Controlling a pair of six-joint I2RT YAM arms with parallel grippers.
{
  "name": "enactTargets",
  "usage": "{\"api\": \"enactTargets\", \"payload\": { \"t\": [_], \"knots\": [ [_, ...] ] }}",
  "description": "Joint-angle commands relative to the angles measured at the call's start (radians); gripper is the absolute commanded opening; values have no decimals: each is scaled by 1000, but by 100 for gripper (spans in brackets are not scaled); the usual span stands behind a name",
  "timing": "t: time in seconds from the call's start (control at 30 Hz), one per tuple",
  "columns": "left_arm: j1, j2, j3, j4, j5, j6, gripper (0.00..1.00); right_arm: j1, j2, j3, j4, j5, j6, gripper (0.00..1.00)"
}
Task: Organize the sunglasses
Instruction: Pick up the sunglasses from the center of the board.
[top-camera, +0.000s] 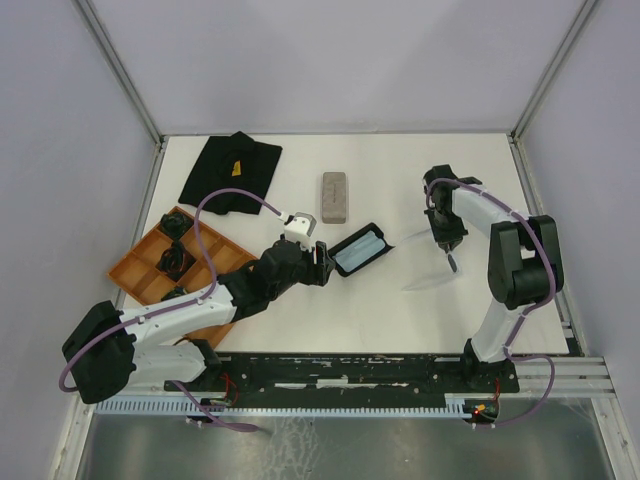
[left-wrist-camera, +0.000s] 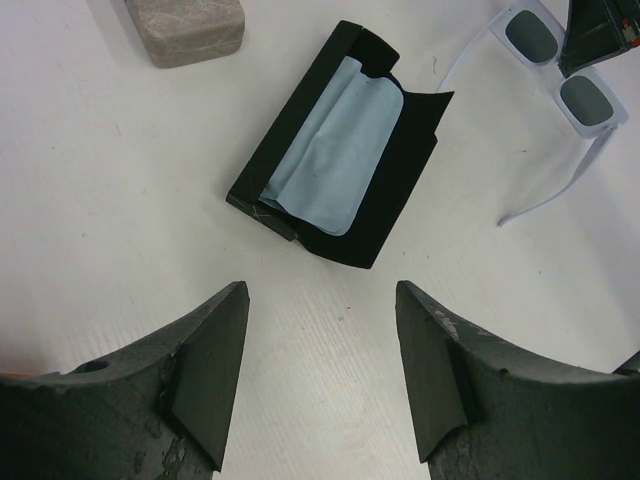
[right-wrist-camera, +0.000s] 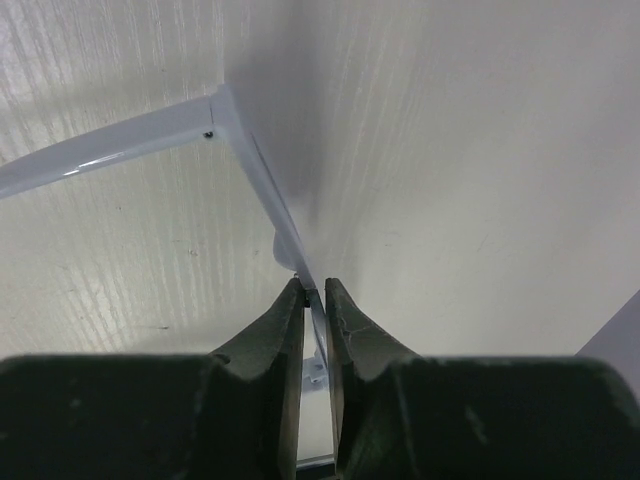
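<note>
Pale sunglasses (left-wrist-camera: 583, 100): lying on the table (top-camera: 380, 300), right of centre, both temples unfolded and reaching toward the black case (left-wrist-camera: 410, 150), front bar on the right arm's side. Thin translucent lavender-white frame, squarish front, dark grey lenses. Judged light and a little springy. Slim temples are apt to flex or twist under load. Smooth plastic, liable to slide out of a narrow pinch, and lenses easy to smear or scratch. Best taken at the front bar, the bridge or close to a hinge, never on a lens nor far out along a temple. Pinched at the front of the frame by the right gripper (right-wrist-camera: 314, 290), jaws set nearly together with only the thin pale edge between them, one temple running off from the corner hinge in the wrist view. Just beside the temple tips, not touching: the black case, lying open, with a light blue cloth (left-wrist-camera: 335, 150) rumpled inside. Near that, the left gripper (left-wrist-camera: 320, 292), jaws wide with nothing between them, aimed mostly sideways at the case. Farther back, a grey block (top-camera: 335, 197). At the back left, black fabric (top-camera: 230, 170). At the left edge, an orange tray (top-camera: 135, 265) with dark things in its compartments, too small to name.
</note>
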Motion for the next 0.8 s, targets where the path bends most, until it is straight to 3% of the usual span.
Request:
{"api": "enactTargets", "payload": {
  "t": [0.0,0.4,0.77],
  "knots": [
    [3,-12,29,36,-2,6,67,-5,-4,29,12,14,10,20],
    [2,-19,26,34,-4,6,67,-33,-7,24,-2,112,60,19],
    [2,-17,26,33,-5,7,67,-55,-20,18,42,-48,111,20]
  ]
}}
